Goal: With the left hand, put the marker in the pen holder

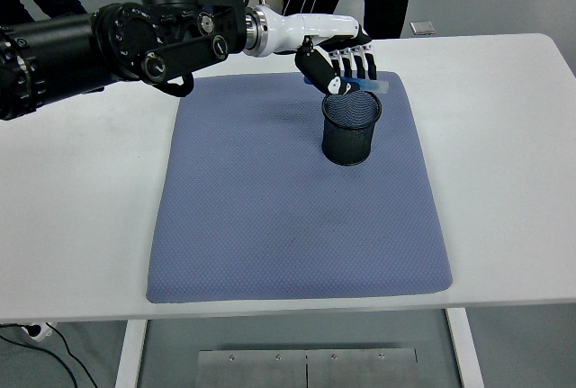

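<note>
White table [504, 136] with blue mat [270, 217]; left hand [340, 66] grips the marker [371, 87] flat over the pen holder [352, 125] rim. Best to tip it tip-down, centre over the holder's opening, then release.

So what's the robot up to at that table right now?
The robot's left hand grips a blue marker in its curled fingers, holding it roughly level above the open top of the black mesh pen holder on the blue-grey mat. The marker hasn't gone in yet. The right arm is out of view.
</note>
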Available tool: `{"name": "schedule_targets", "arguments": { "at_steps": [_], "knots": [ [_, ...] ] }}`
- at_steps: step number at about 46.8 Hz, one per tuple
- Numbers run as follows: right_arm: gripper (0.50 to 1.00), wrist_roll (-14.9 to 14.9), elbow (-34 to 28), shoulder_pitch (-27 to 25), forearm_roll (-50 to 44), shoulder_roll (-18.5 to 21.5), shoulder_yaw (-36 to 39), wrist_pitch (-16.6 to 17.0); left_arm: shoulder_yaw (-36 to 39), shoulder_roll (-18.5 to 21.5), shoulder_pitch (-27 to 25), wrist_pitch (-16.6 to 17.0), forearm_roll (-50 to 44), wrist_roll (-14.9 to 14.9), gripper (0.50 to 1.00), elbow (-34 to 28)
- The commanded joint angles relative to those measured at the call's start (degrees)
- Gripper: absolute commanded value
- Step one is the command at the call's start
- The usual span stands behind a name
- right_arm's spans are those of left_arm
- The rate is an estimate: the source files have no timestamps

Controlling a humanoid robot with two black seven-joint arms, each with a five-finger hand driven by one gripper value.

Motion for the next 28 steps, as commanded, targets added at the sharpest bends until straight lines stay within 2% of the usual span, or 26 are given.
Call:
{"name": "schedule_targets", "arguments": {
  "at_steps": [1, 28],
  "knots": [
    [1.0, -0.1, 0.0, 0.0, 0.0, 0.0, 0.0, 0.0, -1.6, -0.2, 0.7, 0.0, -0.8, 0.0, 0.5, 0.1],
    [1.0, 0.0, 0.0, 0.0, 0.0, 0.0, 0.0, 0.0, -7.5, -2.3, 6.5, 0.5, -6.8, 0.1, 0.5, 2.0]
  ]
}}
